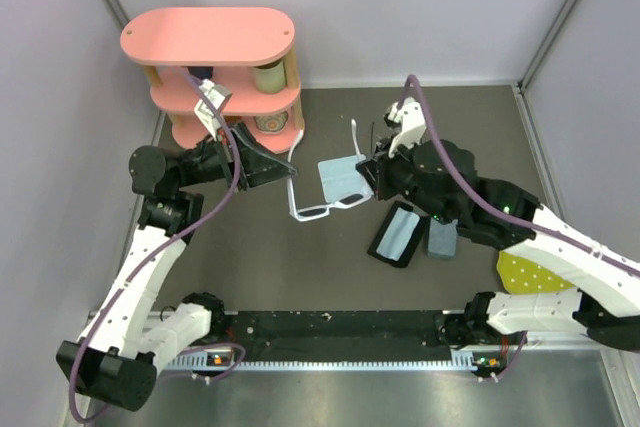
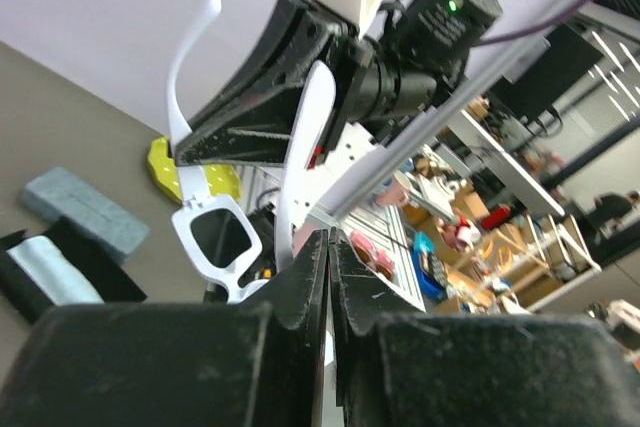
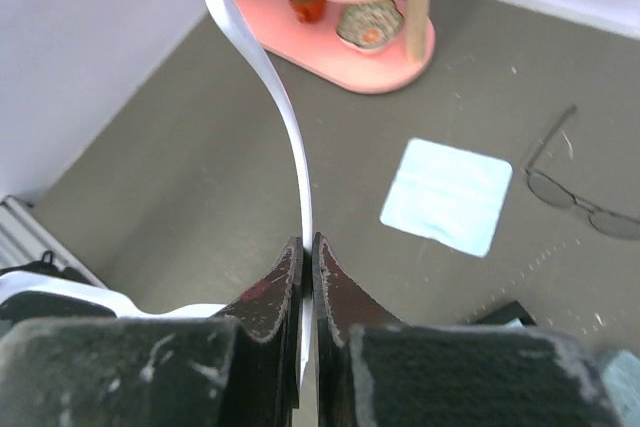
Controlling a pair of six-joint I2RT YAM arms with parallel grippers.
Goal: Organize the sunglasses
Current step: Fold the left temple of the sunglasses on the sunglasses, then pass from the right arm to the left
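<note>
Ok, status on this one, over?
Both shut: left hand, right hand, each on a temple of the white sunglasses. Wire pair lies on table, apart. Nothing in the way seen.

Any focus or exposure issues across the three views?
Top external: even, soft light, faint shadows, all sharp. Left wrist: its own jaws are a dark blur up close; the white sunglasses read clearly. Right wrist: jaws soft too, their temple nearly blown out, yet the light blue cloth and wire-frame glasses are sharp.
</note>
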